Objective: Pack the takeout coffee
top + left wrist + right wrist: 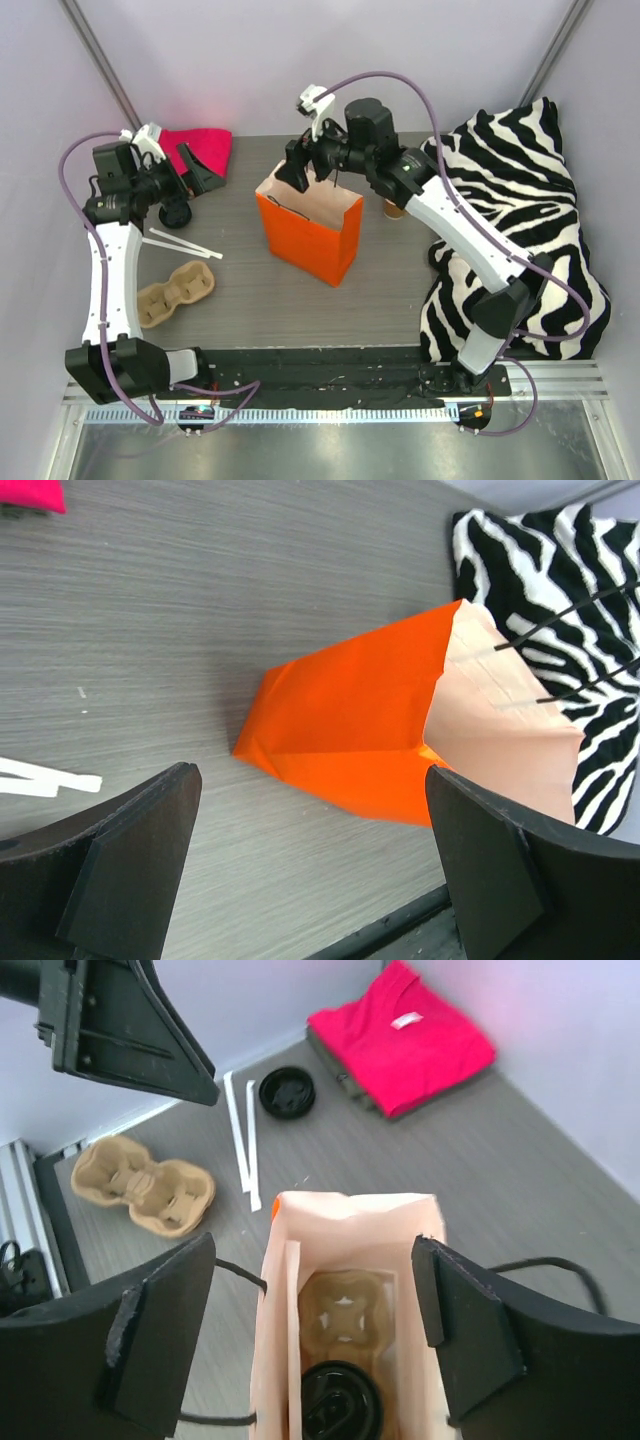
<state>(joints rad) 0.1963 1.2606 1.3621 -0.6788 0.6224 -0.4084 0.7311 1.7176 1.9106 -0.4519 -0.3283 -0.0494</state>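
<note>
My right gripper (312,1280), jaws wide and empty, hangs over the open mouth of the orange bag (350,1200). Straight below it the takeout coffee (340,1400) stands upright, black lid up, in a cup tray (345,1315) on the bag's floor. My left gripper (310,860), also wide open, is well off to the left, the farther hand.

We see a grey wood-grain table (300,300). An orange bag (310,240) stands mid-frame, with a pink cloth (205,145) at upper left. White straws (185,243) and a cardboard cup tray (175,293) lie at left, and zebra fabric (520,200) at right.
</note>
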